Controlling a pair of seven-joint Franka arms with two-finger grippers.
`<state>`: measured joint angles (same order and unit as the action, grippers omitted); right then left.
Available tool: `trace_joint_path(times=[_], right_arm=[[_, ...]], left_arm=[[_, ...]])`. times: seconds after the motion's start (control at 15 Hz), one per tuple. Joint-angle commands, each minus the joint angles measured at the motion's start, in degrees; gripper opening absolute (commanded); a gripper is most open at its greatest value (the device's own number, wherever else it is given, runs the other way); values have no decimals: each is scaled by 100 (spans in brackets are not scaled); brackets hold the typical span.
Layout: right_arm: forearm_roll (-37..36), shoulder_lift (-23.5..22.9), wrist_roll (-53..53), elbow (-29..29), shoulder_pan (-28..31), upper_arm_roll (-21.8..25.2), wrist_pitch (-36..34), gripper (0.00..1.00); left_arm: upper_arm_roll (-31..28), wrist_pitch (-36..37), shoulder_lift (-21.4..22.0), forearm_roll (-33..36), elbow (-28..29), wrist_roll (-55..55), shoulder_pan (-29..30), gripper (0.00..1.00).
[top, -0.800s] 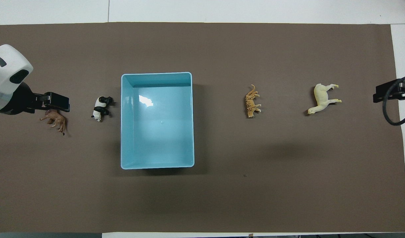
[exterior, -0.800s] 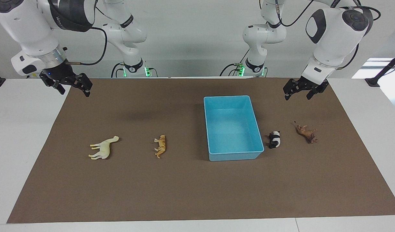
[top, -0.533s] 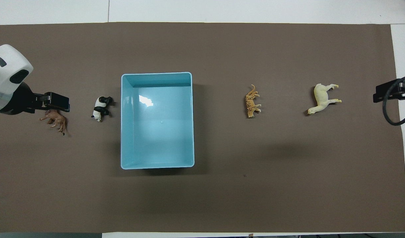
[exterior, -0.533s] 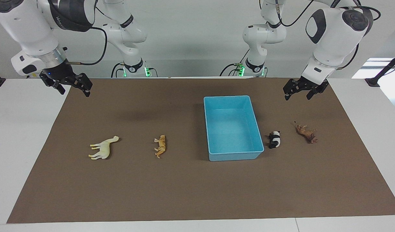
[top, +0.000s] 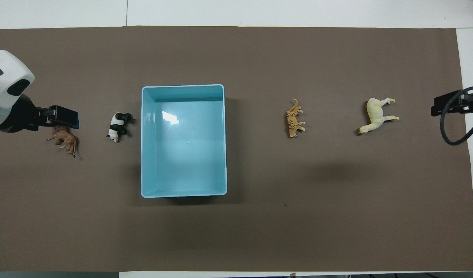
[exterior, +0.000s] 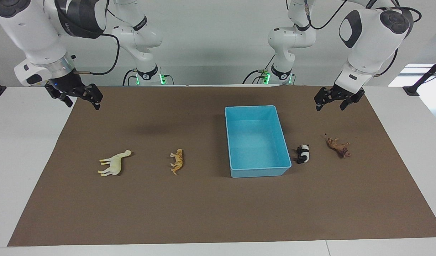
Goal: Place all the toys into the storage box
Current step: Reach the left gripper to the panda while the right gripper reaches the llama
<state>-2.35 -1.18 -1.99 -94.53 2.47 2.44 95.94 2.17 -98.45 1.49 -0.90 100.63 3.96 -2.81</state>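
Four toys lie on their sides on the brown mat. The cream-white horse [exterior: 114, 164] [top: 377, 115] and the orange cat [exterior: 177, 160] [top: 295, 118] are toward the right arm's end. The panda [exterior: 303, 153] [top: 117, 126] lies beside the light blue storage box [exterior: 259, 171] [top: 182, 162], and the lion [exterior: 339, 147] [top: 64, 139] lies toward the left arm's end. The box holds nothing. My left gripper [exterior: 333, 101] [top: 62, 117] hangs open in the air over the mat by the lion, touching nothing. My right gripper [exterior: 80, 97] [top: 448, 106] hangs open over the mat's edge, past the horse.
The brown mat [exterior: 203, 213] covers most of the white table [exterior: 22, 160]. Both arms' bases stand at the robots' edge. A black cable [top: 454, 131] loops under the right wrist.
Both grippers have shifted slightly while staying raised and open. The toys and the box have not moved.
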Motion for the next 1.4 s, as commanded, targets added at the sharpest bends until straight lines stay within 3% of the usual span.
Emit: trace_joint_path(times=[0.0,0.27,0.53,0.67,0.87,1.33], right_arm=[[-81,-49,164,-547,17,-42,712,100],[-63,-672,295,-979,25,-51,2013,100],[-55,-1235,593,-1181,78,-51,3077,100],[-55,-1402,804,-1217,96,-59,3255,100],[139,-1648,1357,-1217,113,-51,3561,100],[148,-2009,1561,-1348,61,-59,4151,100]], left_arm=[[-67,-392,-17,-16,43,202,0,100],[-67,-1489,-359,-7,648,210,79,100],[-58,-3282,-666,-16,1861,281,97,100],[-50,-3767,-869,-16,2056,455,18,100],[-50,-4234,-1036,-7,2346,509,-87,100],[-58,-4499,-1529,-16,2276,667,-281,100]])
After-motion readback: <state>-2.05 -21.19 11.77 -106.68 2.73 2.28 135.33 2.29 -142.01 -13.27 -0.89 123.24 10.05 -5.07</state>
